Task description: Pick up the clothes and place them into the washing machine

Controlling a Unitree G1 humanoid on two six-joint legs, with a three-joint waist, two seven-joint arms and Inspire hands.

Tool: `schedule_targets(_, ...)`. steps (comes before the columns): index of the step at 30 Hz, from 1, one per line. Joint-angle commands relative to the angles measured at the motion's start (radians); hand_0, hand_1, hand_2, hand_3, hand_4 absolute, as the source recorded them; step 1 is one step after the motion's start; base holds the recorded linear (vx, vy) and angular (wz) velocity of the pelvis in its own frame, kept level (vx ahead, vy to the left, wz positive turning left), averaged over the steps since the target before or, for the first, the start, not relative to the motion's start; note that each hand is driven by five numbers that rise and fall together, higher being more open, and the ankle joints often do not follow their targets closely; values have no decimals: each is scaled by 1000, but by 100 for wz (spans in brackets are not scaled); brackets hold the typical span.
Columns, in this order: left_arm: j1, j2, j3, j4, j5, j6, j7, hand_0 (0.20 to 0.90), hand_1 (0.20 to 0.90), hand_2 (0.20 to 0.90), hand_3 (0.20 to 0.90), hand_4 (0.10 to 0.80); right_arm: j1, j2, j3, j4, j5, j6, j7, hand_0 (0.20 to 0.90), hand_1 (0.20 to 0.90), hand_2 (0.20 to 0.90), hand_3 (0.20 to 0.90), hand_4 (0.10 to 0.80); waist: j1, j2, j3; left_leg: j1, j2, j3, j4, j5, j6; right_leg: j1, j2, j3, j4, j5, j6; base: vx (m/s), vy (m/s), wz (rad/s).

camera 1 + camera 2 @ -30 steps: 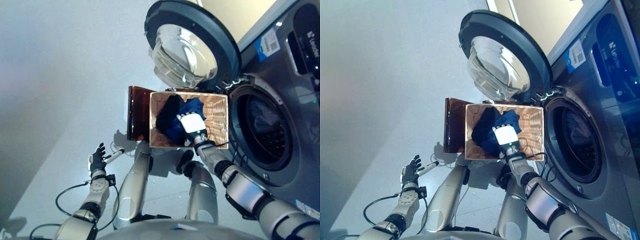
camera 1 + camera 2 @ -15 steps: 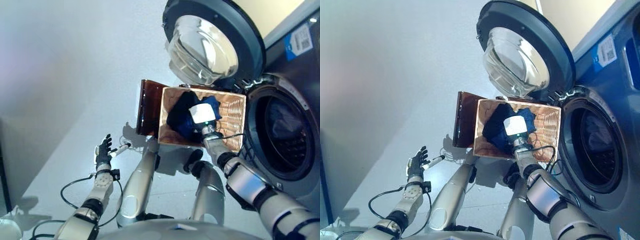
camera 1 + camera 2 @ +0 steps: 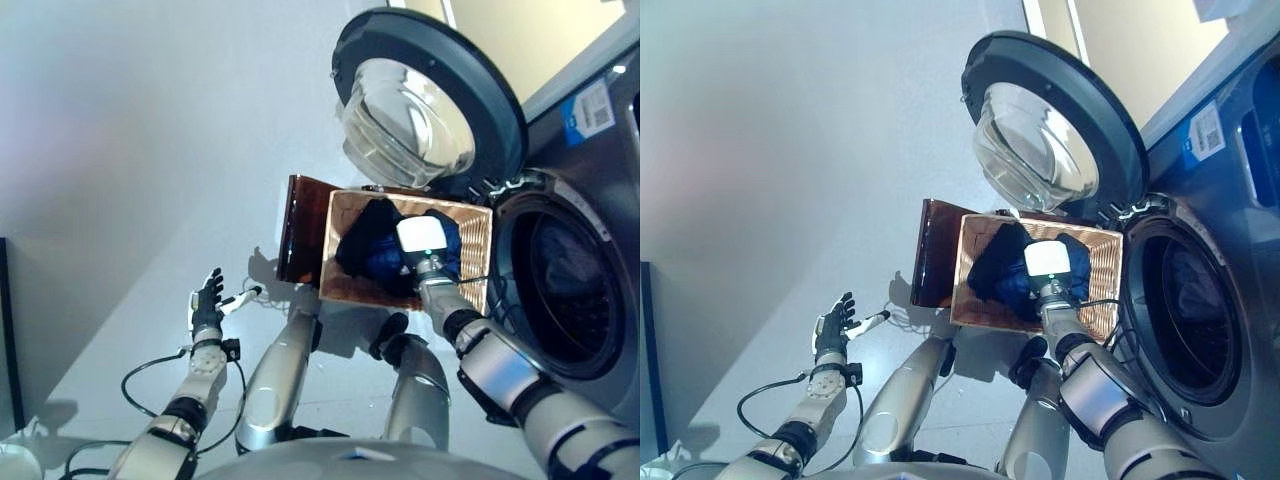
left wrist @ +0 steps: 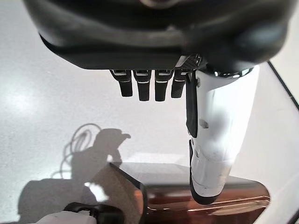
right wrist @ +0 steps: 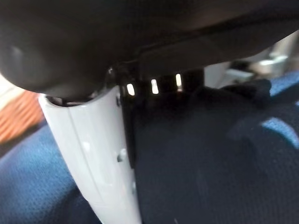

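Right hand shifted across clothes in basket; fingers buried, can't tell grip.

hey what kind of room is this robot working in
Probably a laundry area: a front-loading washing machine with its door swung open, and a wicker basket of dark and blue clothes beside it.

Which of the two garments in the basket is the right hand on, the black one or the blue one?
The blue garment: the right hand rests on it toward the washing machine side of the wicker basket. The black garment lies beside it, on the basket's far side from the drum.
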Motion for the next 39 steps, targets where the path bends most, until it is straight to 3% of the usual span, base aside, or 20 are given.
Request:
schedule_targets(1, -4, 38, -6, 24, -6, -48, 42, 900, 900, 900, 900, 800, -121, -117, -52, -59, 111, -23, -102, 200, 200, 200, 200, 300, -25, 4, -9, -6, -27, 36, 38, -85, -23, 64, 7, 38, -221, 216, 45, -83, 56, -13)
schedule_targets(7, 25, 39, -10, 33, -46, -65, 40, 900, 900, 900, 900, 800, -81, -125, -201, -247, 358, -146, -121, 200, 200, 200, 200, 300, -71, -6, -18, 21, -10, 73, 20, -84, -21, 76, 26, 72, -264, 239, 49, 2, 23, -29)
schedule_targets(11, 46, 26, -16, 28, -59, -62, 31, 900, 900, 900, 900, 800, 36, -59, -356, -336, 680, -293, -83, 200, 200, 200, 200, 300, -89, -1, -26, 39, -4, 92, 14, -85, -19, 84, 30, 83, -282, 244, 51, 11, 20, -20)
schedule_targets(12, 46, 26, -16, 28, -59, -62, 31, 900, 900, 900, 900, 800, 36, -59, -356, -336, 680, -293, -83, 200, 200, 200, 200, 300, -89, -1, -26, 39, -4, 92, 14, -85, -19, 84, 30, 83, -282, 244, 51, 33, 21, -27)
schedule_targets(15, 56, 16, -5, 28, -50, -55, 20, 900, 900, 900, 900, 800, 159, 15, -458, -346, 952, -393, -19, 200, 200, 200, 200, 300, -103, 9, -35, 56, -6, 102, 9, -90, -18, 96, 29, 92, -292, 240, 52, 34, 19, -13)
schedule_targets(24, 53, -10, 7, 65, -40, -58, 7, 900, 900, 900, 900, 800, 272, 190, -675, -303, 1562, -587, 175, 200, 200, 200, 200, 300, -129, 45, -43, 69, -12, 120, 5, -105, -15, 94, 24, 115, -296, 229, 52, 27, 26, -7)
schedule_targets(32, 56, -55, -48, 60, -102, -75, -16, 900, 900, 900, 900, 800, 257, 266, -804, -305, 1855, -707, 220, 200, 200, 200, 200, 300, -145, 89, -46, 64, -20, 138, -3, -111, -12, 79, 21, 140, -309, 232, 54, 15, 36, -7)
schedule_targets(39, 77, -71, -84, 50, -139, -85, -45, 900, 900, 900, 900, 800, 173, 195, -939, -293, 1909, -766, 174, 200, 200, 200, 200, 300, -144, 133, -60, 67, -27, 146, -15, -116, -12, 78, 13, 155, -324, 232, 60, 42, 36, -6)
